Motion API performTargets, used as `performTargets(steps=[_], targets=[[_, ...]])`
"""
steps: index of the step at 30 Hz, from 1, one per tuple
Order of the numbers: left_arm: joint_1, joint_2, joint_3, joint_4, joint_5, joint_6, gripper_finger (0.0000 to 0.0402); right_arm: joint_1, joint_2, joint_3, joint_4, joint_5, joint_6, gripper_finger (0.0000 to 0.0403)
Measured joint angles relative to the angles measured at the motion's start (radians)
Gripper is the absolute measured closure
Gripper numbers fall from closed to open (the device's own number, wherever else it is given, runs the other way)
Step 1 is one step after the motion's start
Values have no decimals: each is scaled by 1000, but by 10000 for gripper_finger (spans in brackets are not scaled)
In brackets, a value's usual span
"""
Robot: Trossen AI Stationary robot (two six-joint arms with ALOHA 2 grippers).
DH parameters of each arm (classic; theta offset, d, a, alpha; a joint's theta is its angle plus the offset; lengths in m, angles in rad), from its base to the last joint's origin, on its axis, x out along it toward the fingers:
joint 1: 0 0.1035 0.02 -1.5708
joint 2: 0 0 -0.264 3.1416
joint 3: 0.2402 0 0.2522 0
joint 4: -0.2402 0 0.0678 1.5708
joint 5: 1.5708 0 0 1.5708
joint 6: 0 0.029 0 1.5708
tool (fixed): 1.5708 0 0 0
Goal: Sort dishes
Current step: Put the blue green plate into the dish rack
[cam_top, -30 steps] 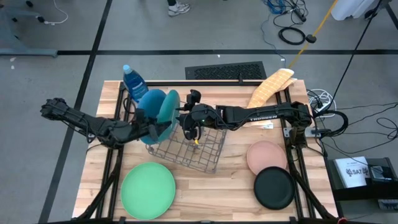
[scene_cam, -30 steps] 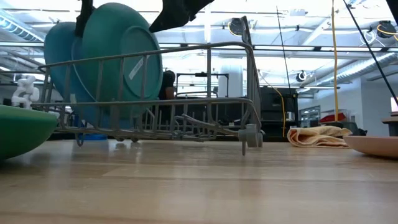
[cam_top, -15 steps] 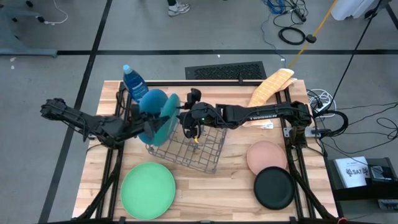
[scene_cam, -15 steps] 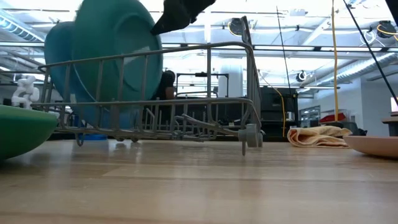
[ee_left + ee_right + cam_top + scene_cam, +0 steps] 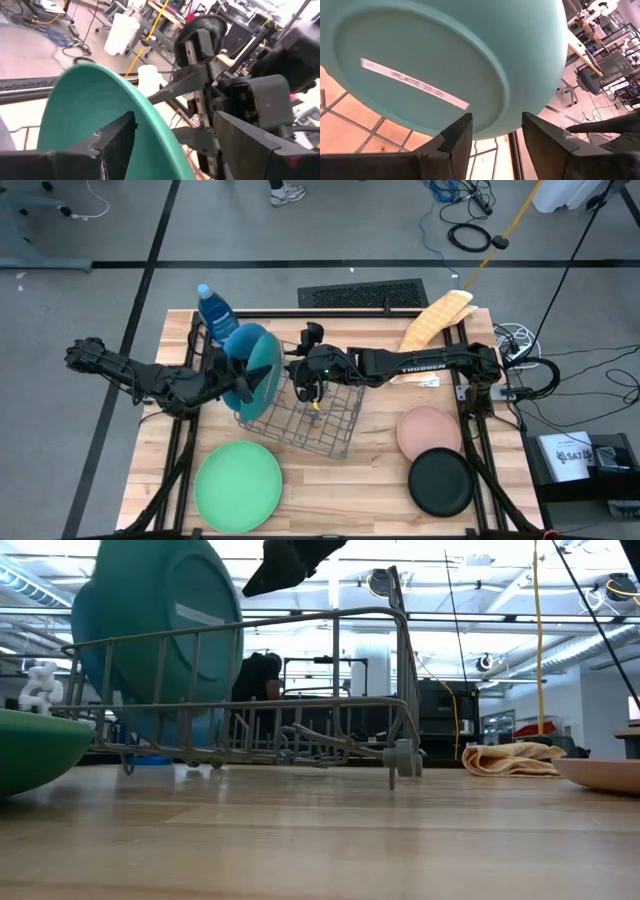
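Observation:
The dark green plate (image 5: 262, 364) stands on edge in the left end of the grey wire rack (image 5: 322, 420), right against the blue plate (image 5: 238, 340) behind it. My left gripper (image 5: 243, 386) reaches in from the table's left and is open around the dark green plate (image 5: 95, 105). My right gripper (image 5: 305, 378) hangs over the rack, open and empty. It faces the plate's labelled underside (image 5: 440, 55) without touching it. The light green plate (image 5: 238, 485), pink plate (image 5: 428, 430) and black plate (image 5: 440, 482) lie flat on the table. My left gripper has the dark green plate's rim between its open fingers, one finger (image 5: 115, 142) by the hollow face and the other by the underside. The fingers come roughly level from the table's left. The plate stands on edge, tilted, its lower rim down among the rack's wires.
A blue bottle (image 5: 213, 308) stands just beyond the rack's far left corner. A yellow cloth (image 5: 435, 320) lies at the far right. The rack's tall wire sides (image 5: 400, 680) fence the plates in. Bare tabletop shows between the rack and the near edge.
My left gripper has raised and tilted the dark green plate a little. The plate has turned about its own middle and tipped up against the blue plate, which it now covers in the low view. My right gripper has kept still.

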State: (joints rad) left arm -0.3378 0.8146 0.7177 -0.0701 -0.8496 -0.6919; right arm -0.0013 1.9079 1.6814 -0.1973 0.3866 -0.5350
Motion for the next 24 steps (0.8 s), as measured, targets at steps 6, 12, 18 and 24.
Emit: performTargets(steps=[6, 12, 18, 24], targets=[[20, 1, 18, -3, 6, 64, 134, 0, 0, 0, 0, 0, 7, 236], [25, 1, 55, 0, 24, 178, 134, 0, 0, 0, -2, 0, 19, 236], [25, 11, 57, -118, 61, 157, 134, 0, 0, 0, -4, 2, 25, 236], [25, 34, 57, -172, 98, 98, 134, 0, 0, 0, -3, 2, 26, 236]])
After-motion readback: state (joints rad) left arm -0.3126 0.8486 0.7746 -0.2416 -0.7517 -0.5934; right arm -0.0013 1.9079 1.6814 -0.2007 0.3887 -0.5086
